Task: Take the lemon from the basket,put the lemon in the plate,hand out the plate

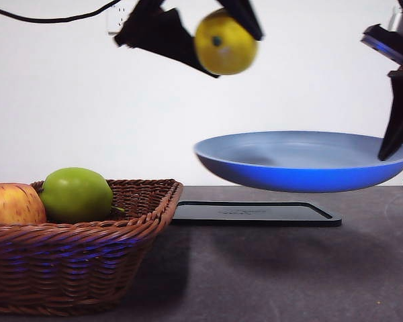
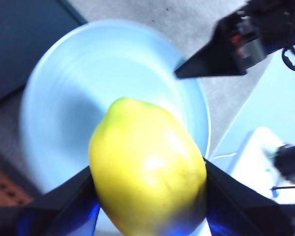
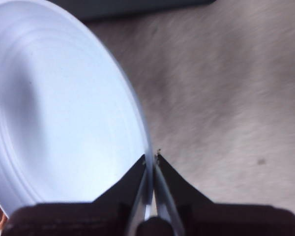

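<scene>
The left pincer (image 1: 215,33) pinches the lemon (image 1: 225,41) high in the air, at eleven o'clock from the plate (image 1: 302,161). The right pincer (image 1: 397,134) is pressed onto the plate's rim at three o'clock, holding it above the black tray (image 1: 255,213) on the table (image 1: 289,275). The basket (image 1: 74,268) sits at eight o'clock with a green apple (image 1: 76,194).

Dimpled, glossy lemon (image 1: 226,41); smooth matte plate (image 1: 302,164); rough woven wicker basket (image 1: 87,258); matte black tray (image 1: 255,213).

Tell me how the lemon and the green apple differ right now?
The lemon is yellow, oval and held in the air by the left end effector above the plate; the green apple is rounder, larger and rests in the basket. Both are whole fruit.
</scene>
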Tool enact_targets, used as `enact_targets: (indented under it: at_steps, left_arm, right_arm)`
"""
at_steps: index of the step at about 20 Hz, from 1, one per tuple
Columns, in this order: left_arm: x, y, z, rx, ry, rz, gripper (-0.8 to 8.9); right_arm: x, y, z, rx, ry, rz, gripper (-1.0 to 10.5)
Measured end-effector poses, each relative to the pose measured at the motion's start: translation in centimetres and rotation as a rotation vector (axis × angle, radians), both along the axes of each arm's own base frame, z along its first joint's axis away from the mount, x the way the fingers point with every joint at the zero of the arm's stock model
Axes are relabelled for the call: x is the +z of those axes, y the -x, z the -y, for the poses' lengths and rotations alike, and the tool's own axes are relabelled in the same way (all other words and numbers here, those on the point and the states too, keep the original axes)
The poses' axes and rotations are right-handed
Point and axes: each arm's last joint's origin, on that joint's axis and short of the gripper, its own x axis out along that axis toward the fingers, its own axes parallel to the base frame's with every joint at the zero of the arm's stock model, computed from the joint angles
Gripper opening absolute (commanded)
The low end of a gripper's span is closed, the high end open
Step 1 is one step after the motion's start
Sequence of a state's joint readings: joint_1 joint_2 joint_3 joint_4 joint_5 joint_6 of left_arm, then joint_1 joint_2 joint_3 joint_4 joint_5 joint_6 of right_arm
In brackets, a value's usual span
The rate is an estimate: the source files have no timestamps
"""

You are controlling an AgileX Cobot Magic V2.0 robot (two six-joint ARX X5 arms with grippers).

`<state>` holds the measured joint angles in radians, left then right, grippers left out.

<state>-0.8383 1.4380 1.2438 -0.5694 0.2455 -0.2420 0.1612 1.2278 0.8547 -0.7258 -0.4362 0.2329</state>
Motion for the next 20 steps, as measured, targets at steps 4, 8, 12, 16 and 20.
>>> enact_targets:
  at_steps: [4,8,12,16,20]
  left_arm:
    - [-1.5,1.1,2.3,-0.027,-0.115,0.082,1.53]
    - [-2.9,0.9,3.2,-0.046,-0.159,0.068,1.55]
    - [-4.5,0.5,3.8,-0.057,-0.215,0.029,2.96]
    - [-4.8,0.5,3.8,-0.062,-0.228,0.021,3.41]
    - [-4.9,0.6,3.7,-0.069,-0.233,0.009,4.12]
  right_arm:
    - [0.0,0.5,-1.8,0.066,-0.008,-0.013,0.1]
    - [0.0,0.8,-2.9,0.105,-0.013,-0.022,0.1]
    - [-0.1,1.1,-3.7,0.131,-0.017,-0.029,0.1]
    - [0.0,1.2,-4.0,0.140,-0.023,-0.035,0.1]
    - [0.0,1.3,-4.1,0.153,-0.065,-0.053,0.1]
